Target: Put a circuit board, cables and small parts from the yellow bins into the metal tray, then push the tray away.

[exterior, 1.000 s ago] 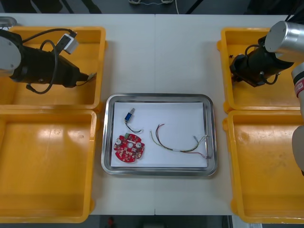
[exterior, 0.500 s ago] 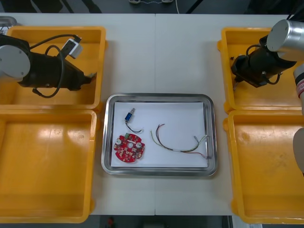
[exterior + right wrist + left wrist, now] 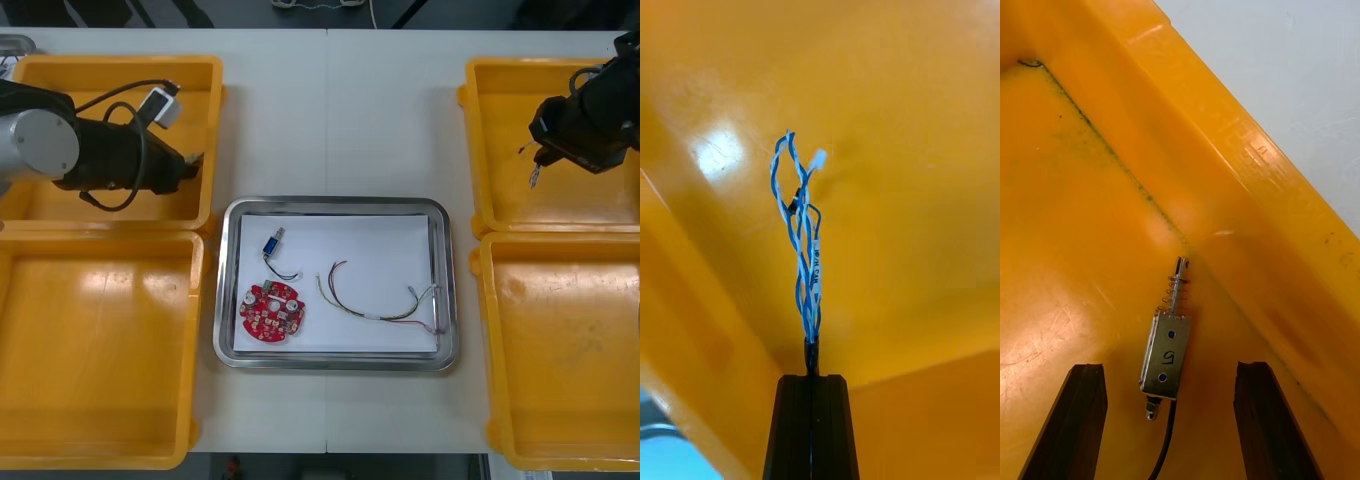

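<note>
The left gripper [image 3: 193, 160] hangs low inside the far left yellow bin [image 3: 120, 66], its fingers spread wide and released. A small metal part [image 3: 1166, 358] with a spring at one end lies on the bin floor between them, touching neither. The right gripper [image 3: 811, 382] hovers above the far right yellow bin [image 3: 500, 72], clenched on a twisted blue and white cable [image 3: 801, 247] that sticks out past its fingertips. On the counter [image 3: 340, 110] between the two grippers, the metal tray [image 3: 330, 203] holds a round red circuit board [image 3: 271, 310] and cables.
</note>
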`<state>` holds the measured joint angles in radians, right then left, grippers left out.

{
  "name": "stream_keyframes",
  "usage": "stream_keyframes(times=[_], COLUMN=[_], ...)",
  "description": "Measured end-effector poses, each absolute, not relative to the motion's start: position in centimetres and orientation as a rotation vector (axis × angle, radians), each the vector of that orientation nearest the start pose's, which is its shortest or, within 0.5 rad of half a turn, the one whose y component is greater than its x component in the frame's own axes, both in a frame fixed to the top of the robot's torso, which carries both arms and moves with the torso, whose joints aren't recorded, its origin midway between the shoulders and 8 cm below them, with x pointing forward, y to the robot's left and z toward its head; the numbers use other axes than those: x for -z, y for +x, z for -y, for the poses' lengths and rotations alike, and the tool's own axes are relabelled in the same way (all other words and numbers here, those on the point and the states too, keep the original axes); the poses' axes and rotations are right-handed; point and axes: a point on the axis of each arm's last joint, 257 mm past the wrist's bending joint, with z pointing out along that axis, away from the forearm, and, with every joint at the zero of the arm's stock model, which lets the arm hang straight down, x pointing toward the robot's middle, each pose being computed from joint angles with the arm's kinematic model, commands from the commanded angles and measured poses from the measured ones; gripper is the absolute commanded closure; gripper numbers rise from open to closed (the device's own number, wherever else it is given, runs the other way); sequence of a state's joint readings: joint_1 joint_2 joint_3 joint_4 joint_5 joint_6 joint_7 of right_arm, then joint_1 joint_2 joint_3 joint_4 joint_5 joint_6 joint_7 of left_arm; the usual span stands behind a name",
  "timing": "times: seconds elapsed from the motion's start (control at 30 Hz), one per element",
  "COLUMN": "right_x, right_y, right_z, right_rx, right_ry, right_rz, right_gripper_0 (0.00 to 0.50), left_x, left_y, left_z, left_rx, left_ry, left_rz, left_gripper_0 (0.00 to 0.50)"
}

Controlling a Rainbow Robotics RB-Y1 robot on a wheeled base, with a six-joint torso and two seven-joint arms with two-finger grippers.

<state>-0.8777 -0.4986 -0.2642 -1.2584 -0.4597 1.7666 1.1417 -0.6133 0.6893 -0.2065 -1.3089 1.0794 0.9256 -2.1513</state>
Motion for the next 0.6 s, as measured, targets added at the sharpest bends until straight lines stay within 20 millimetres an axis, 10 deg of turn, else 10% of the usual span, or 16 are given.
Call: stream_keyframes(times=[0.3,0.6], right_x=[9.6,4.8], right_y=[53.8,52.8], right_z=[31.7,27.4], right_rx=[-0.311,-0.438], right_ry=[0.489,0.219], right_rz=[-2.634,-2.53], right_gripper_0=[0.5,0.5], left_x=[19.4,20.1], left_y=[61.3,61.5], left_z=[-23.6,-23.2], left_rx=[0.14,0.127], left_ry=[0.781,0.788], left_rz=[-2.059,-2.048], left_gripper_0=[0.0,0.042])
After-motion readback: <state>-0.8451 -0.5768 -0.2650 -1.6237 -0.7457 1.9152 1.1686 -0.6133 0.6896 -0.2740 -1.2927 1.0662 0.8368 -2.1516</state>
